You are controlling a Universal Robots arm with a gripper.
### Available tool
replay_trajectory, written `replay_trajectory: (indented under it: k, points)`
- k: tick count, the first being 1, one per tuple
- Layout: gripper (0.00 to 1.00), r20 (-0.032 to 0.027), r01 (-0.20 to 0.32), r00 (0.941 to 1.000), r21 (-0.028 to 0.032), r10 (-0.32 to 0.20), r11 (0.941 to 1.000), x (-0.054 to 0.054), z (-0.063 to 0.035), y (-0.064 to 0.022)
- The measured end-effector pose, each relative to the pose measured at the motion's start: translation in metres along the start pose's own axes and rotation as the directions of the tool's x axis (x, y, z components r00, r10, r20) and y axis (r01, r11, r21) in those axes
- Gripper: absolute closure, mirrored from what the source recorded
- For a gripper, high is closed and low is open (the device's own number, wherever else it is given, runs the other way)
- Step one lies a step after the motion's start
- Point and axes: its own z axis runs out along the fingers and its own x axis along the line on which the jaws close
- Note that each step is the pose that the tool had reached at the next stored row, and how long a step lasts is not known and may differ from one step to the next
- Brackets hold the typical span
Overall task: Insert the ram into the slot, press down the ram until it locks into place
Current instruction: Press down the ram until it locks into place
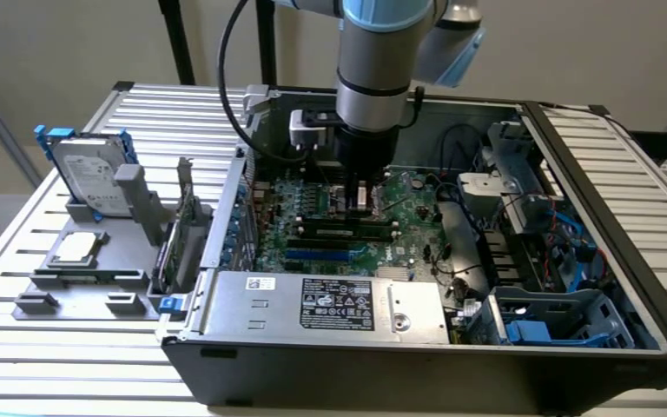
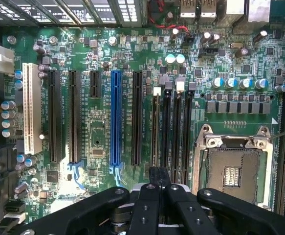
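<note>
**The Robot Presses on the Memory Stick**

Closest to me is the front of the open computer case (image 1: 426, 365), with a silver power box (image 1: 322, 302) just inside it. Behind that lies the big green board (image 1: 310, 252), and a blue socket (image 1: 327, 254) sits on it.

A little farther in, I see the ram (image 1: 349, 232), a long thin green stick. It lies along the slot (image 1: 346, 236), and it looks seated there. I cannot tell if the end clips have snapped shut.

Right above the stick is the gripper (image 1: 360, 198). Its black fingers are pressed tight together, with no gap. They hold nothing; the tips point down at the top edge of the stick. I cannot tell if they touch it.

I think the stick is light and stiff, but easy to break. The little chips and gold edge should be left alone. The safe place to push or hold it is the thin top edge, near the middle.

The wrist view looks straight down. There the gripper (image 2: 158, 186) is a dark shape over a row of narrow black sockets (image 2: 171, 132) beside the shiny chip holder (image 2: 232, 166). The exterior view shows the tall grey arm (image 1: 374, 87) and a hard drive (image 1: 90, 178) on a stand out on the table, at the exterior view's left.
</note>
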Motion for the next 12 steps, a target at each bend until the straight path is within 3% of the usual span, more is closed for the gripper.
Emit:
replay_trajectory:
  k: [4, 12]
  points:
    - [0.9, -0.0011, 0.0, 1.0, -0.001, 0.0, 1.0, 0.0, -0.0157, 0.0001]
    - [0.9, -0.0011, 0.0, 1.0, -0.0008, 0.0, 1.0, 0.001, -0.016, 0.0002]
